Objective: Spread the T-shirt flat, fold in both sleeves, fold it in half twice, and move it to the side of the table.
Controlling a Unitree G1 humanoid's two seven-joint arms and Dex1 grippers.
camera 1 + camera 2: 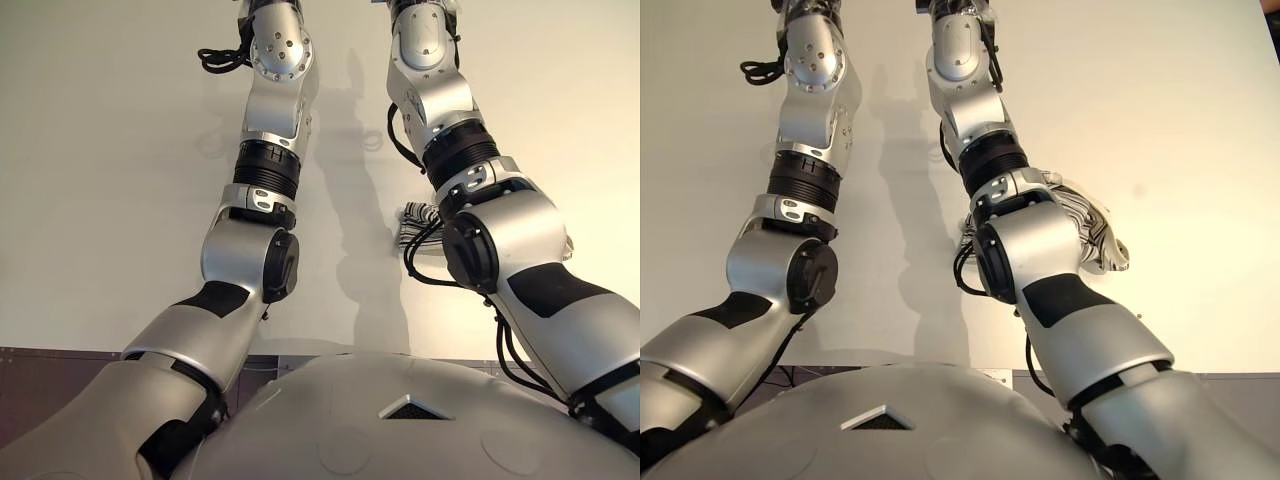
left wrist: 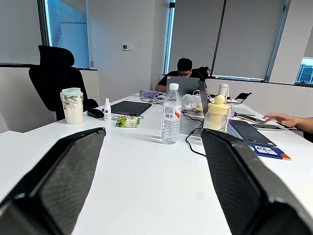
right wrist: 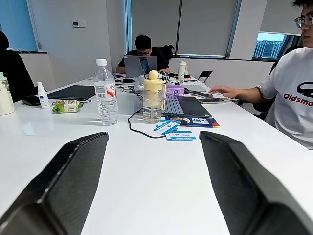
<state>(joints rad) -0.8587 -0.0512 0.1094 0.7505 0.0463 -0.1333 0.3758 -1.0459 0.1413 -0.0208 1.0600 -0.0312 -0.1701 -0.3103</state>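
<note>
Ahead, the left gripper (image 2: 154, 134) sits low over the white desk (image 2: 146, 186), its two fingers spread wide and holding nothing. Likewise, the right gripper (image 3: 154, 138) is spread wide and empty. The T-shirt (image 1: 1092, 232), a striped bundle, lies on the desk beside the right elbow, partly hidden.

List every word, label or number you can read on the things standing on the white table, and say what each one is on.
No text on the table can be read.
Water bottle, label: too small to read.
Blue cards, white print: too small to read.
Green packet, print: blurred.
Small spray bottle, label: too small to read.
</note>
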